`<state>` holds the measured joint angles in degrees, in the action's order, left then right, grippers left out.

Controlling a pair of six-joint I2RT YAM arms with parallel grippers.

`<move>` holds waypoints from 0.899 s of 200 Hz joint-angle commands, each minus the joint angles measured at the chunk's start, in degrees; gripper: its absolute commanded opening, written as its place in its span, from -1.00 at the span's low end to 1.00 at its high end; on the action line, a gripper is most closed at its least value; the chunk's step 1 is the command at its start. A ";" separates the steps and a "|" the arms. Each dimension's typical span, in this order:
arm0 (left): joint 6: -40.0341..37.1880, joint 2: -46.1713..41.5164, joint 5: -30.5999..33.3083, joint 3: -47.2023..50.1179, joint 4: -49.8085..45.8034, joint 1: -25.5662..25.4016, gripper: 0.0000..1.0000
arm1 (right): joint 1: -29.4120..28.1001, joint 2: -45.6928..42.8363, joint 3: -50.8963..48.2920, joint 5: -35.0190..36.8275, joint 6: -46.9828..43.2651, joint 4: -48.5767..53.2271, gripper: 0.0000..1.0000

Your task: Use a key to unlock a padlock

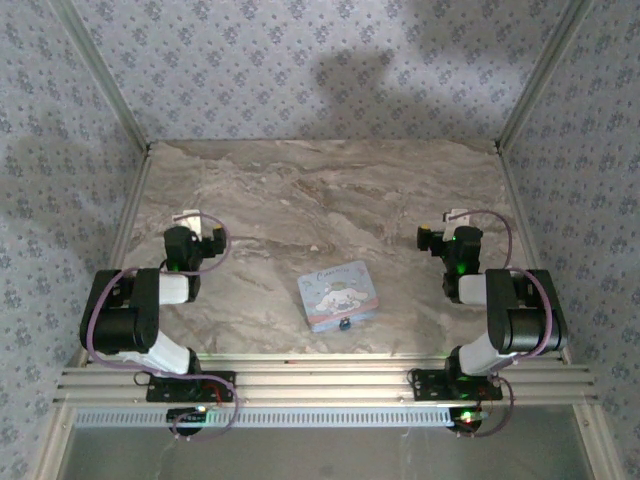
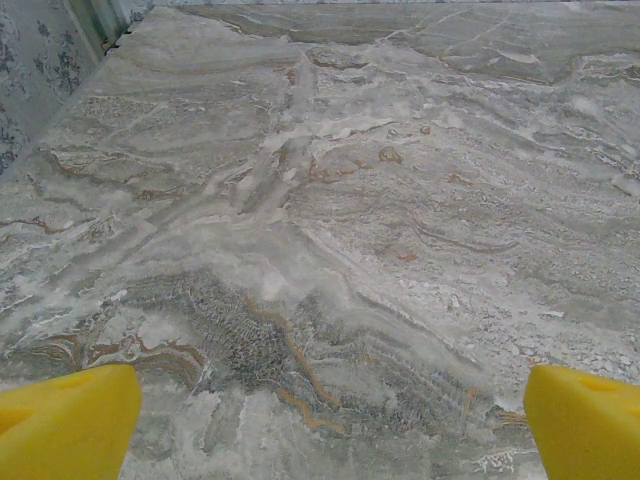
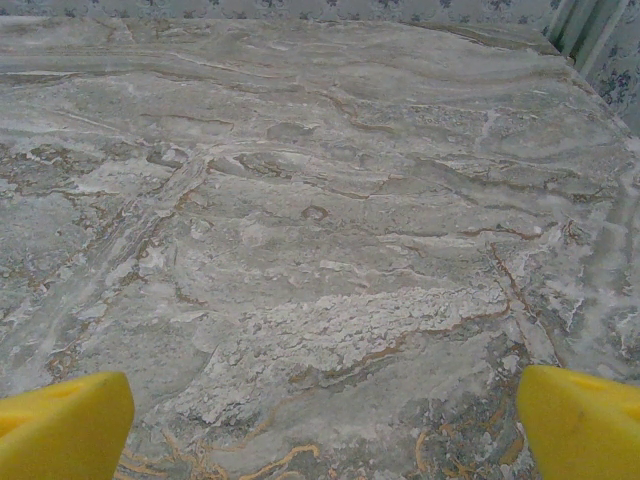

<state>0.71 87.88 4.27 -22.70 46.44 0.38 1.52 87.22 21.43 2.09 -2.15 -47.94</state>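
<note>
A tiny dark padlock [image 1: 345, 324] hangs at the near edge of a light-blue cartoon-printed tin [image 1: 338, 294] lying flat in the near middle of the marble table [image 1: 330, 200]. The key is out of view. My left gripper [image 1: 190, 218] is folded back at the left, well apart from the tin. In the left wrist view its yellow fingertips [image 2: 65, 422] stand wide apart, so that gripper [image 2: 330, 430] is open over bare marble. At the right, my right gripper [image 1: 458, 217] is likewise away from the tin. It [image 3: 325, 425] is open too, with nothing between its yellow fingertips [image 3: 582, 420].
Patterned walls with metal corner posts [image 1: 105, 75] close in the table on three sides. A slotted aluminium rail [image 1: 320, 382] runs along the near edge and carries both arm bases.
</note>
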 commanded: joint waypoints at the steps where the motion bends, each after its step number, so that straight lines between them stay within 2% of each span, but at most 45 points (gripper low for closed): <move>1: 0.61 -0.07 -0.60 -1.03 -0.02 0.21 0.96 | 0.36 0.15 0.72 -0.40 0.75 0.92 1.00; 180: 0.68 -0.07 -0.60 -0.97 -0.03 0.23 0.96 | 0.87 0.14 0.83 -1.38 1.01 1.03 1.00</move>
<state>0.71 87.88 4.27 -22.68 46.46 0.38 1.93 87.22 21.43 1.63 -2.11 -47.94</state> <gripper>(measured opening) 0.979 0.997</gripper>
